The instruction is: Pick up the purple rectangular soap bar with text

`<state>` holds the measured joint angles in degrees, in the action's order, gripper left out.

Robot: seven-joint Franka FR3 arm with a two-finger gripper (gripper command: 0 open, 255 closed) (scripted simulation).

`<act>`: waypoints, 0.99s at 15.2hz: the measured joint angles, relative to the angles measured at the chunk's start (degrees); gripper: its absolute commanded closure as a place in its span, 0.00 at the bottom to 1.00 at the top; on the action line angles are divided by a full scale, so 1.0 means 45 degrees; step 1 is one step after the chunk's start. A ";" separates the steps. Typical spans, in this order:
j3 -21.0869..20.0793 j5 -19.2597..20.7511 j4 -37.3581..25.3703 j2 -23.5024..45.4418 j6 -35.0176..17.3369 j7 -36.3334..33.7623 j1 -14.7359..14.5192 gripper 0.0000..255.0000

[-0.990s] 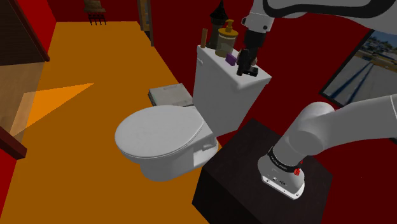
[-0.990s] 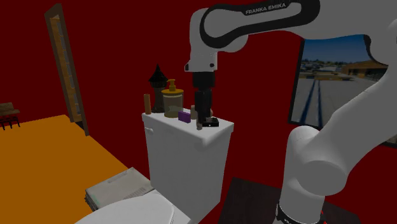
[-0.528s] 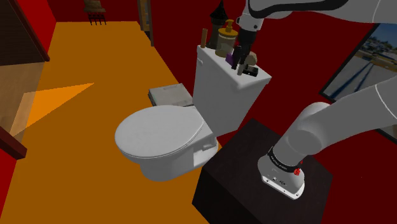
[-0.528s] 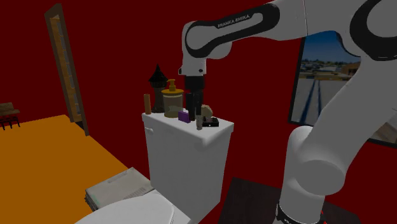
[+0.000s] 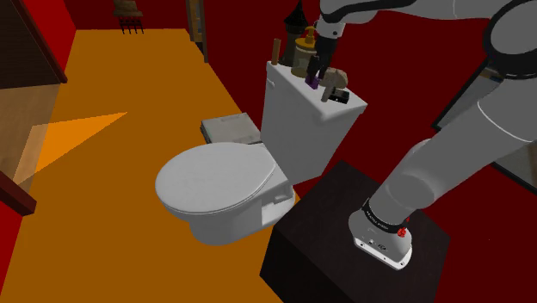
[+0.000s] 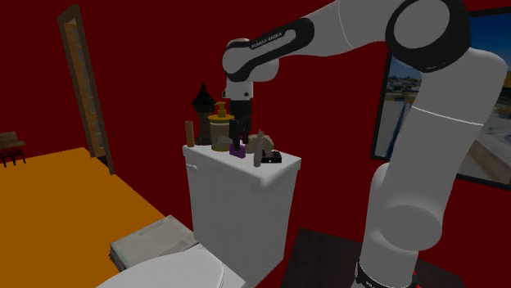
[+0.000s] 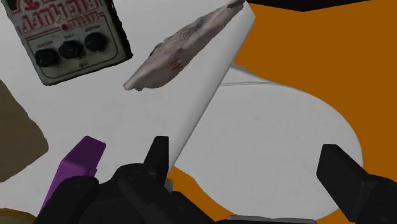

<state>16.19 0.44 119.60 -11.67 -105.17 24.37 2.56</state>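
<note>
**Shoulder view.** The white arm reaches from the dark stand point(image 5: 353, 228) at 5 o'clock to the white toilet tank point(image 5: 303, 129) at 1 o'clock. The black end effector point(image 5: 314, 76) hangs fingers-down over the tank lid among a cluster of items. An amber pump dispenser point(image 5: 303, 53) stands at its 11 o'clock, a tan object point(image 5: 336, 79) at its 3 o'clock and a small black box point(image 5: 342, 97) at its 4 o'clock. Finger spacing cannot be read from here. The closed toilet seat lid point(image 5: 215, 181) lies at the tank's 8 o'clock.

**Second exterior view.** The end effector point(image 6: 238, 139) stands upright, its tips low at the purple soap bar point(image 6: 238, 150). The bar lies on the tank lid, with the dispenser point(image 6: 221, 131) at its 10 o'clock and the tan object point(image 6: 260, 149) at its 3 o'clock. Contact cannot be confirmed.

**Wrist view.** The fingers stand well apart with nothing between them, so the end effector point(image 7: 245, 153) is open and empty. One finger point(image 7: 158, 156) sits over the tank lid's edge. The other is out past that edge, above the toilet seat lid point(image 7: 286, 146). The purple soap bar point(image 7: 79, 164) lies on the tank lid outside the gap, just beside the outer face of the finger over the edge, and the hand partly covers it. Farther ahead lie the box point(image 7: 67, 38), which shows a grey face with three dark knobs, and the tan object point(image 7: 178, 48).
</note>
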 measured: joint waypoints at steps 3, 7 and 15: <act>0.0351 -0.0171 -0.0867 0.1191 -0.0386 0.0556 0.0161 0.00; 0.0806 -0.0676 -0.2872 0.3216 -0.0449 0.1467 0.0515 0.00; 0.1087 -0.1645 -0.6226 0.6416 -0.0353 0.2525 0.1335 0.00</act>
<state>21.09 -6.96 91.58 17.20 -106.76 35.73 8.57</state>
